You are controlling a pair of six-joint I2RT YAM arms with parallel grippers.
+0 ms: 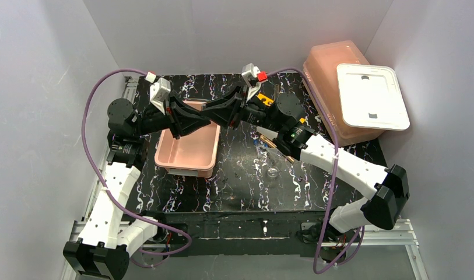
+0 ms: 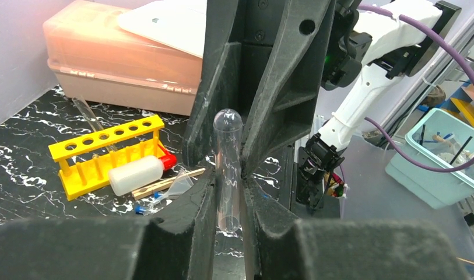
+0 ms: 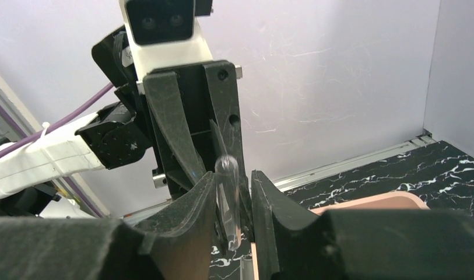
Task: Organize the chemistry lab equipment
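From above we see the two arms meet tip to tip over the open pink tub (image 1: 188,153) at the left of the black marbled worktop (image 1: 234,192), but the thing they share is lost there among the black fingers. The left wrist view settles it: the left claw (image 2: 228,184) is closed on a clear test tube (image 2: 227,140), pinched between its pads with the rounded end up. The right wrist view shows the same tube between the fingers of the right claw (image 3: 233,186), which stands slightly open, with a sliver of gap on one side. Only the left wrist view shows plainly the yellow six-hole rack (image 2: 106,153) standing on the worktop, with the white red-capped bottle (image 2: 135,175) lying against its front. The overhead view shows small clear glassware (image 1: 273,172) and brown and clear rods (image 1: 268,140) lying beside the right arm.
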